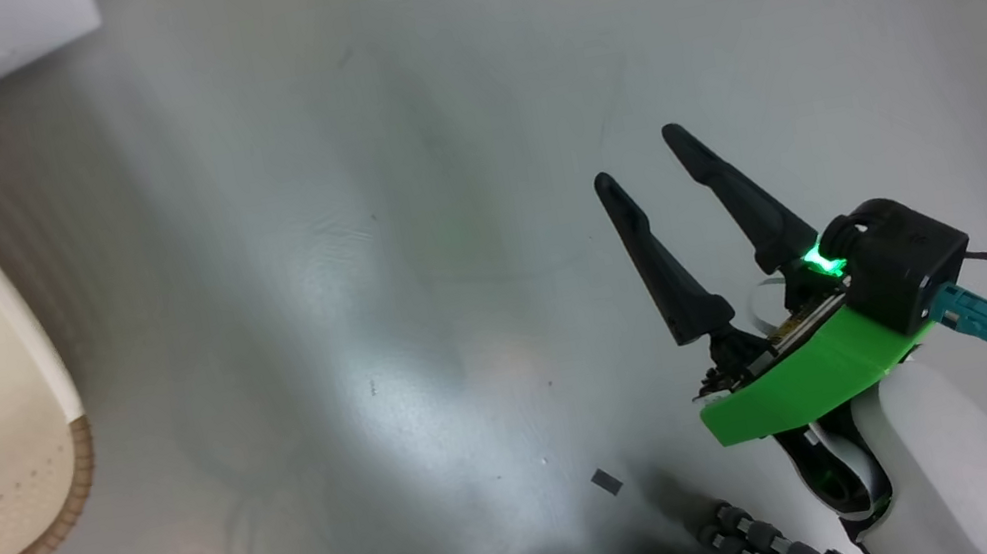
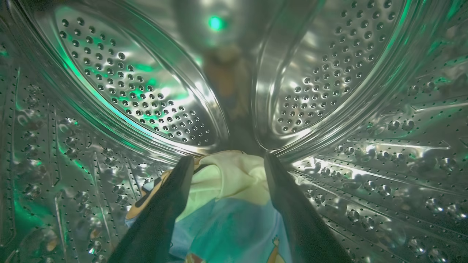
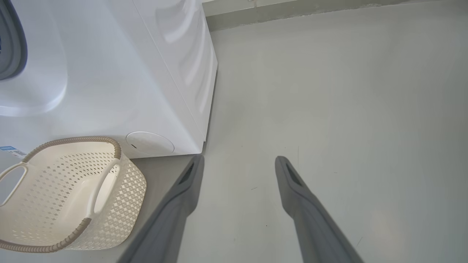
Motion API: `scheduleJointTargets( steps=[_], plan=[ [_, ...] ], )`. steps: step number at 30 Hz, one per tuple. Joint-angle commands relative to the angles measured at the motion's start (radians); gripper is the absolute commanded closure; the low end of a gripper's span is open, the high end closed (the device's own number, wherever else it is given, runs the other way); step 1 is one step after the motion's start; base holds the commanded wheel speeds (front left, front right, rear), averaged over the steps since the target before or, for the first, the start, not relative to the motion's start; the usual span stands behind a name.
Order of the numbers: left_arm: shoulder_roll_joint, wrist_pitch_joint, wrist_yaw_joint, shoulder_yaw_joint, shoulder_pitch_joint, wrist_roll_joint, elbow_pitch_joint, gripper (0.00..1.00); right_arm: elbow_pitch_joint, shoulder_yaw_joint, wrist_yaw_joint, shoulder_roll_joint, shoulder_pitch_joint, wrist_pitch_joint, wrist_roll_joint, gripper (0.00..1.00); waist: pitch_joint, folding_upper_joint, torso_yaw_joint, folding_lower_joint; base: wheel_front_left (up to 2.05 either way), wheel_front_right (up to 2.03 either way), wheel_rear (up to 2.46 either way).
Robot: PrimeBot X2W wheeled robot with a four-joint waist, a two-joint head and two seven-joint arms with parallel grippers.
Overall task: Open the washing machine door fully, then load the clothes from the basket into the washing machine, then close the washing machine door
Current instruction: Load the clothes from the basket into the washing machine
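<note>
Left wrist view first: left gripper (image 2: 228, 157) deep inside the perforated steel drum (image 2: 128, 84) of the big white front-loading washing machine (image 3: 128, 73), long dark fingers spread wide, clamped on nothing. Small soft clothes of cream and light blue fabric with orange-brown cartoon prints (image 2: 226, 219) bunched low in the drum right between those fingers, touching both by the look of it. Hard to say in that green gloom whether snagged on a finger or just lying loose.

Main worry: pulling back out of the machine and dragging the bundle along, thanks to cloth hooked on a fingertip. End result: fabric draped over the opening and pinched at door-closing time. Second worry: scraping the drum on the way out through a sloppy exit path.

Right gripper (image 1: 640, 157) out beside the machine over bare grey floor (image 3: 329, 91), fingers wide apart too, empty. Small cream-white perforated plastic basket with brown woven-look rim (image 3: 120, 190) parked at the machine's front lower corner, looking empty, so probably nothing left to fetch.
</note>
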Motion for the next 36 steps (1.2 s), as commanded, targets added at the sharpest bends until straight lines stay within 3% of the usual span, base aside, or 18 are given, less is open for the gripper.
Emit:
scheduleJointTargets(
  steps=[1,16,25,36],
  plan=[
    [0.019,-0.005,-0.004,-0.01,0.036,-0.014,-0.017,0.0,-0.016,0.009,0.002,0.0,0.017,-0.005,-0.009,0.0,-0.02,0.0,0.019,0.0,0.0,0.0,0.0],
    [-0.013,0.073,-0.01,-0.082,0.268,-0.164,-0.074,0.0,0.004,-0.029,0.002,0.0,0.022,-0.005,-0.065,0.0,-0.16,0.0,0.108,0.0,0.0,0.0,0.0],
    [0.019,0.137,-0.01,-0.14,0.44,-0.278,-0.149,0.0,0.021,-0.072,0.002,0.0,0.027,-0.005,-0.106,0.0,-0.262,0.0,0.163,0.0,0.0,0.0,0.0],
    [0.028,0.132,-0.01,-0.215,0.722,-0.443,-0.321,0.0,0.043,-0.111,0.002,0.0,0.076,-0.005,-0.135,0.0,-0.428,0.0,0.235,0.0,0.0,0.0,0.0]
  ],
)
